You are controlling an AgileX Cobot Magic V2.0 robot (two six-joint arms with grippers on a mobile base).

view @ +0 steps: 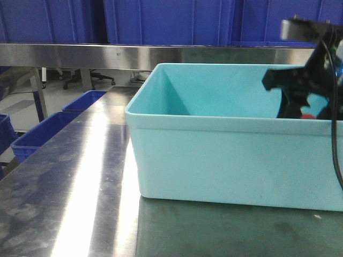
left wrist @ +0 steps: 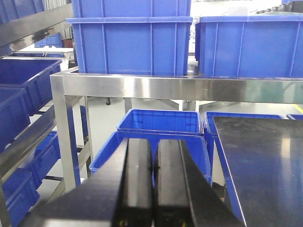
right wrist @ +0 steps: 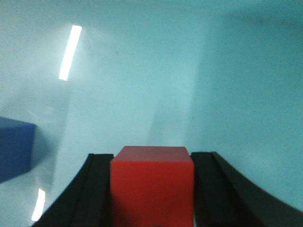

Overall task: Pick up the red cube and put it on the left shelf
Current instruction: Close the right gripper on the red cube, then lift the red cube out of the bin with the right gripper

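Inside the teal plastic bin on the steel surface, the right gripper clamps the small red cube. The left gripper is pressed closed, holding nothing.

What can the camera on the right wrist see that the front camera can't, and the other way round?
Right wrist only: a blue block left of the red cube, and the right pincer flanking that cube. Front only: the steel table, blue crates and the outside of the teal bin. Both: the bin's inside, the pincer and the cube, just a red sliver from the front.
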